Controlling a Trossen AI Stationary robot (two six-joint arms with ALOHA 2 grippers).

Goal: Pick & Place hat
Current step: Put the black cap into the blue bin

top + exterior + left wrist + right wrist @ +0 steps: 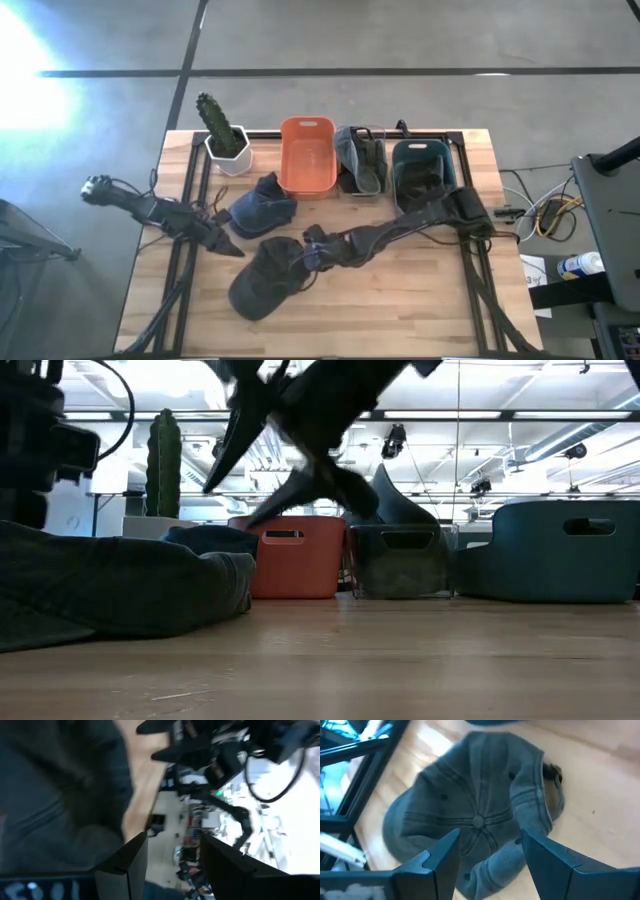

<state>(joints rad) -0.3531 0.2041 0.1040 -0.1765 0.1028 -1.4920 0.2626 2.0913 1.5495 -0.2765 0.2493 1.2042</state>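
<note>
While the wooden worktop [420, 300] holds everything, the orange bin [308, 155] at its back edge is a good thing to find places from. Far to the left of the orange bin, the left gripper [228, 247] hangs well above the worktop, and its fingers [125, 865] are spread apart with nothing between them. Just left of the orange bin stands a green cactus [215, 122] in a white pot [230, 155]. In front of the orange bin's left corner lies a blue hat [262, 208]. Farther to the front of the orange bin lies a dark grey hat [262, 282], flat on the worktop. The right gripper [312, 252] is just above this dark grey hat, and its fingers [440, 857] are about half open over the hat's top and pinch nothing. Right beside the orange bin is a clear bin [360, 160] with a grey hat [352, 150] hanging over it. Farther right from the orange bin is a dark teal bin [422, 172].
</note>
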